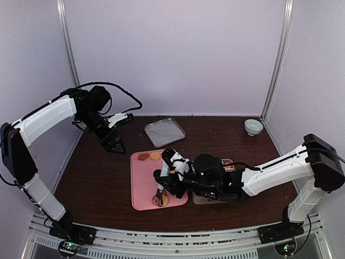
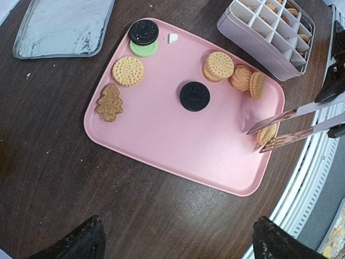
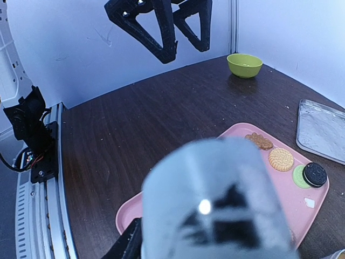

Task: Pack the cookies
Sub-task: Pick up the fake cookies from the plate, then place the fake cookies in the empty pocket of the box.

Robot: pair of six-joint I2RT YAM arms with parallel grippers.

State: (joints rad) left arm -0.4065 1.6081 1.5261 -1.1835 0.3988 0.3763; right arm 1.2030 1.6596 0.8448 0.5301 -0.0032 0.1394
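Tongs (image 2: 302,114), blurred up close, sit pinched in my right fingers (image 2: 333,91), tips straddling one golden cookie (image 2: 266,134) at the near edge of the pink tray (image 2: 161,145), tongs pointing down, box (image 2: 264,38) just right of it, other cookies (image 2: 128,70) farther up the tray, my left fingers (image 2: 81,240) spread, well apart.

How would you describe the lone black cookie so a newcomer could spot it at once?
Find the pink tray on the dark table. Near its middle lies a round black cookie with bare pink all around. The only other black cookie sits on a green round at a tray corner.
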